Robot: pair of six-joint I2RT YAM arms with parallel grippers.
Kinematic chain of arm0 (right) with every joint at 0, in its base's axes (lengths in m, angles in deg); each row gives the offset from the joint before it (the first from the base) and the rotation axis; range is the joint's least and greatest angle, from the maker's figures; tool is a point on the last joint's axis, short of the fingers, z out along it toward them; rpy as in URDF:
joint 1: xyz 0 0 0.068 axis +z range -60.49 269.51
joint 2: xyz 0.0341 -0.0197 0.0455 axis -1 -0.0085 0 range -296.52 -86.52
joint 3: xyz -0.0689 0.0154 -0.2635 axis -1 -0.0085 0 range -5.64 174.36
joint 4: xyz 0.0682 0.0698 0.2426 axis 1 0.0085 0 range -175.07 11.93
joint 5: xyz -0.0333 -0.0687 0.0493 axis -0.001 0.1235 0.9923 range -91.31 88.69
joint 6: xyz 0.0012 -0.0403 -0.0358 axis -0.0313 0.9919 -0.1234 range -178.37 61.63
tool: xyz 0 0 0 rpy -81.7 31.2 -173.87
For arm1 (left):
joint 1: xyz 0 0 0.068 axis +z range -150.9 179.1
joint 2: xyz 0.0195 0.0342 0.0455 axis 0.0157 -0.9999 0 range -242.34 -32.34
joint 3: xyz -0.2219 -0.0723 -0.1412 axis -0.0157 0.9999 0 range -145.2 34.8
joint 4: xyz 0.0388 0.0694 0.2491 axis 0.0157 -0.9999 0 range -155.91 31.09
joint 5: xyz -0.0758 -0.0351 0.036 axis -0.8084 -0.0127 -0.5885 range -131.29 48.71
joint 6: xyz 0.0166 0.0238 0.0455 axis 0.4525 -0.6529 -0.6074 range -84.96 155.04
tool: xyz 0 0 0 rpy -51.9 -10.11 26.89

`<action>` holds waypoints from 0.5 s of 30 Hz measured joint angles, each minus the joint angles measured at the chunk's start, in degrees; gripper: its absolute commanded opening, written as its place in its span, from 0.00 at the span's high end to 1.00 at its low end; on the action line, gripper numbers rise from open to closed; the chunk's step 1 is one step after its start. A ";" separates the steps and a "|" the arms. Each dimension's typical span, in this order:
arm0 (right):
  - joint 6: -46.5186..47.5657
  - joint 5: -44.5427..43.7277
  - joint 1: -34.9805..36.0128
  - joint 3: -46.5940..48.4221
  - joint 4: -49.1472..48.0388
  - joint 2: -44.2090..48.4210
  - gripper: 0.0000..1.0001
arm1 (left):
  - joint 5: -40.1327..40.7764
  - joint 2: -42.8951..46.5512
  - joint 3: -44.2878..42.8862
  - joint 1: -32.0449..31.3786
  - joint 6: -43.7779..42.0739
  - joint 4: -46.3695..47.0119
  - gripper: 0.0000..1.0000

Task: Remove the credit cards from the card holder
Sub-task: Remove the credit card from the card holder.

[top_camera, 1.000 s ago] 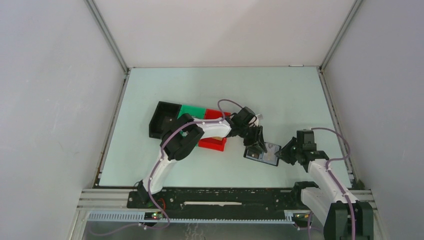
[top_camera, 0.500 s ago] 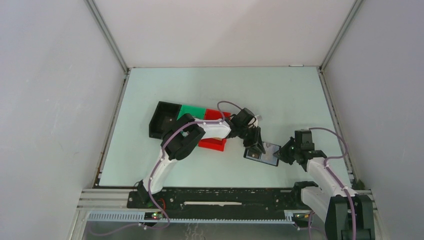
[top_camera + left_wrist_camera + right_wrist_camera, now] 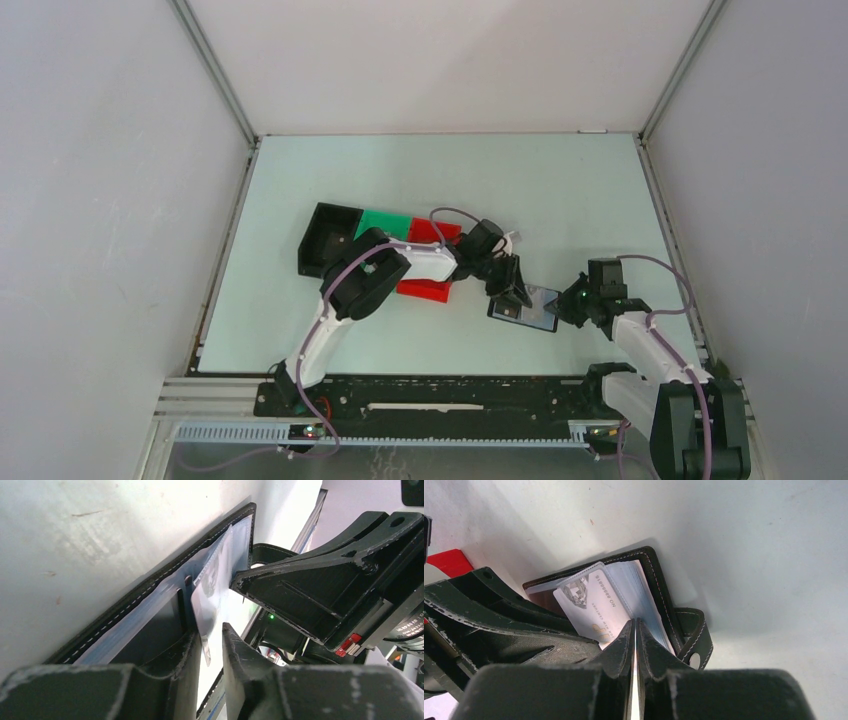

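On the right half of the pale table, the card holder lies open and flat between the two pincers, a black wallet with white stitching and a strap with a snap at its edge. Its clear sleeves hold at least two credit cards, a dark one and a pale one with printed numbers, which sticks partway out at an angle. The left pincer comes down on the wallet's left part; its fingers stand a narrow gap apart with the pale card's corner hanging between them, lying against one finger and clear of the other. The right pincer meets the wallet's right edge, its fingers drawn together to a hairline slit, tips at the edge of the card and sleeves; whether they pinch anything cannot be told. Farther left sit a black bin, a green bin and a red bin, with the left arm crossing over the red one. White walls and metal rails close in the table.
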 measured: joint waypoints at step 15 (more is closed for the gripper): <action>-0.22 -0.02 0.00 0.00 -0.20 -0.22 0.89 | -0.28 2.14 7.21 0.42 4.50 9.09 0.77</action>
